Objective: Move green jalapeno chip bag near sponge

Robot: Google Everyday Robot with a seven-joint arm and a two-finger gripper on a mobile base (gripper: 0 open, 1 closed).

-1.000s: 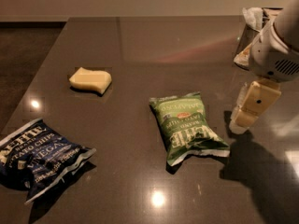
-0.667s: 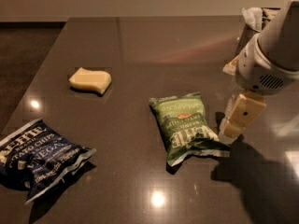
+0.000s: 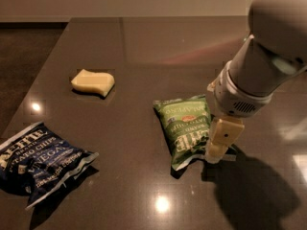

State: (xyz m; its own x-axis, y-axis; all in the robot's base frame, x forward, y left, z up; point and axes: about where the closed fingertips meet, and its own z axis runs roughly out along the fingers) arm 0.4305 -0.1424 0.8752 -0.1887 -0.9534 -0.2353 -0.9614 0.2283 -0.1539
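The green jalapeno chip bag [image 3: 184,126] lies flat on the dark table, near the middle. The pale yellow sponge [image 3: 93,82] lies to its upper left, well apart from the bag. My gripper [image 3: 217,147] hangs from the large white arm at the right and sits low over the bag's right edge, its cream finger [image 3: 222,138] pointing down at the table. Only one finger shows clearly.
A dark blue chip bag [image 3: 41,158] lies at the table's front left. The dark glossy table [image 3: 158,51] stretches back to a pale wall; its left edge drops to a brown floor. The arm's body [image 3: 268,51] fills the upper right.
The arm has swung left and come closer to the camera, bringing the gripper from right of the green bag to over its right edge. The bags and sponge have not moved.
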